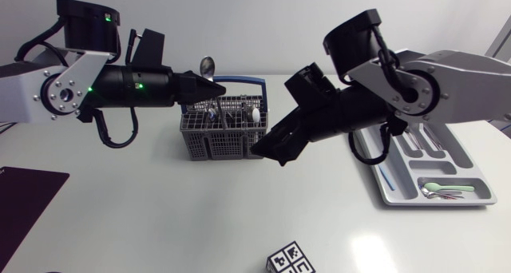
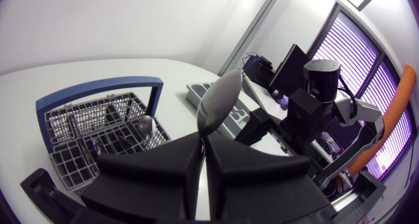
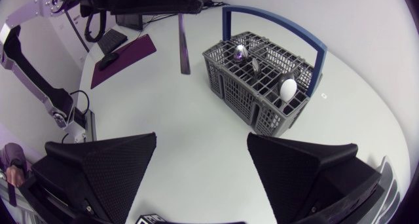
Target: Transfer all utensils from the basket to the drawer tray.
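1. Left end effector (image 2: 204,145): shut tight on a spoon (image 2: 219,101). The bowl is up and the handle hangs below the fingers, so the long axis is near upright.
2. The spoon is held aloft in front of the left part of the basket (image 1: 223,141). In the right wrist view the handle tip appears to be out of the cells. The basket holds more utensils, among them a white spoon (image 1: 255,112).
3. Right end effector (image 1: 267,149): fingers spread wide with nothing between them. It sits well above the table, just beside the basket's right end and facing it.
4. Drawer tray (image 1: 457,168): on the right side of the desk, well apart from the held spoon. The basket and the right arm lie between them. Several utensils already lie in the tray.
5. Judgement: the tray is to the right of the spoon, and the right arm is the nearer one. The left arm must either cross over the right arm or pass the spoon to it. The spoon also has to tip from upright to lie flat along a compartment.
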Controlling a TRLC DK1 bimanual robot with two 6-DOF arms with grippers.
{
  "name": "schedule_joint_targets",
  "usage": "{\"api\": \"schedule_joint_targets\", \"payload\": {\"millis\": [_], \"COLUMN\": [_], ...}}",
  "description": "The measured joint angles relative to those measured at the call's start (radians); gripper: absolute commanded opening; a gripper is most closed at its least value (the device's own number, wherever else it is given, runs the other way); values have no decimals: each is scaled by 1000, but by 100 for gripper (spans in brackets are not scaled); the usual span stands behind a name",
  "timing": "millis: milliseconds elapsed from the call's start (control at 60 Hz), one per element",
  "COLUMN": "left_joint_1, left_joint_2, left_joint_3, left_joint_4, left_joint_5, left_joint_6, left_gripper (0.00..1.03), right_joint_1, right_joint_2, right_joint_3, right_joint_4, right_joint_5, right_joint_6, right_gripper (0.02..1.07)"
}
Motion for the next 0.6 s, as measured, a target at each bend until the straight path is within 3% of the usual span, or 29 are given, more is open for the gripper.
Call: {"api": "schedule_joint_targets", "payload": {"millis": [350, 600], "left_joint_1": [-68, -120], "left_joint_2": [14, 52], "left_joint_3": [-13, -13], "left_joint_4": [49, 61], "left_joint_5": [1, 0], "left_joint_6": [-114, -160], "left_gripper": [5, 5], "right_joint_1": [51, 84], "right_joint_2": [24, 24], "right_joint_3": [39, 39], "right_joint_4": [79, 125], "right_joint_5": [-3, 84], "right_joint_6": [108, 127], "right_gripper": [101, 86]}}
